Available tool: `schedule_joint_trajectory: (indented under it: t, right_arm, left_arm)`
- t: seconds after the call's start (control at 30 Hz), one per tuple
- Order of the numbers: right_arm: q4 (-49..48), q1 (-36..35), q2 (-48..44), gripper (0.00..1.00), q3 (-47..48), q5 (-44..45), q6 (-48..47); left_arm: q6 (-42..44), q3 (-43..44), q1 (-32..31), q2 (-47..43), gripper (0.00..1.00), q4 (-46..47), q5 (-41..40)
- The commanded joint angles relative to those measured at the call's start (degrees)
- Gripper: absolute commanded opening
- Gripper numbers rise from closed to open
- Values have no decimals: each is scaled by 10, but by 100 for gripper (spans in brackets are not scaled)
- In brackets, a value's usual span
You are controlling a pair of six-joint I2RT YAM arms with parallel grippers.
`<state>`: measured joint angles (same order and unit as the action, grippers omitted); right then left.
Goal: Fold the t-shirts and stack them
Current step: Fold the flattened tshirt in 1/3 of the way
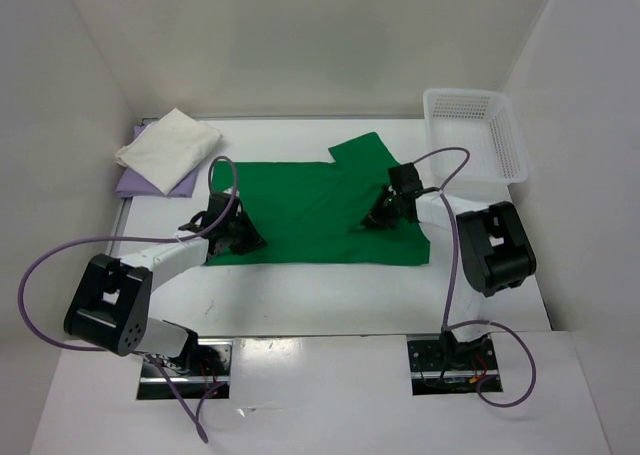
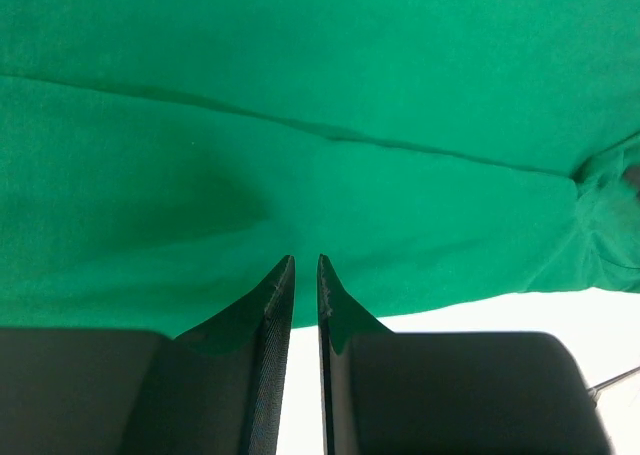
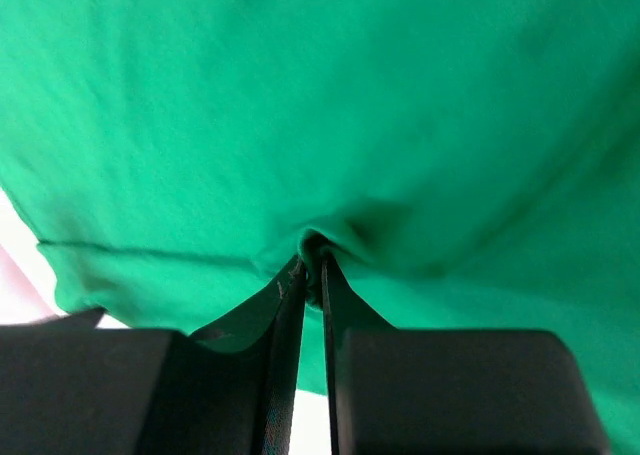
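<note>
- The left gripper (image 2: 305,262) is closed to a thin slit over the green t-shirt (image 2: 320,95), a little in from its near hem.
- The right gripper (image 3: 311,260) is clamped on a puckered fold at the shirt's right side.
- The green t-shirt is spread flat on the counter (image 1: 330,295) between both arms.
- The cream t-shirt (image 1: 170,142) is laid folded on the lavender t-shirt (image 1: 135,182) at the far left.

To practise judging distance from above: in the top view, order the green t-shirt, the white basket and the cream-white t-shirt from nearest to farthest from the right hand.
1. The green t-shirt, pinched in the right hand.
2. The white basket, back right.
3. The cream-white t-shirt, back left.
</note>
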<state>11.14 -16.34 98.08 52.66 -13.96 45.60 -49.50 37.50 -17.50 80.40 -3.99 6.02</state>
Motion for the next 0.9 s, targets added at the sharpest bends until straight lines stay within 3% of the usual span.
schedule_joint_trajectory:
  t: [0.0, 0.17, 0.23, 0.37, 0.47, 0.5, 0.53, 0.63, 0.73, 0.87]
  right_arm:
    - [-23, -5, 42, 16, 61, -6, 1]
    - [-29, -5, 131, 15, 177, -41, 21]
    - [-11, -12, 137, 30, 220, -55, 21]
    - [-5, -12, 86, 44, 235, -50, 9]
    - [24, -12, 26, 48, 206, -31, -12]
    - [24, -12, 8, 46, 162, -31, -12]
    - [19, -12, -10, 27, 135, -31, -12]
    - [13, -37, -73, 3, 33, -30, -7]
    - [3, -92, -90, 0, -21, -11, -1]
    - [-2, -148, -29, 0, 1, -10, -9]
  left_arm:
    - [12, -2, 1, -17, 22, 5, -7]
    - [12, 3, 19, -28, 22, -8, -7]
    - [12, 9, 25, -35, 22, -18, -7]
    - [12, 32, 30, -53, 22, -30, -7]
    - [18, 37, 30, -60, 22, -30, -1]
    - [23, 37, 30, -60, 22, -37, 6]
    - [23, 30, 30, -60, 22, -37, 6]
    - [28, 10, 30, -54, 22, -37, 11]
    - [33, 3, 30, -43, 22, -37, 11]
    - [46, -2, 25, -9, 22, -4, 17]
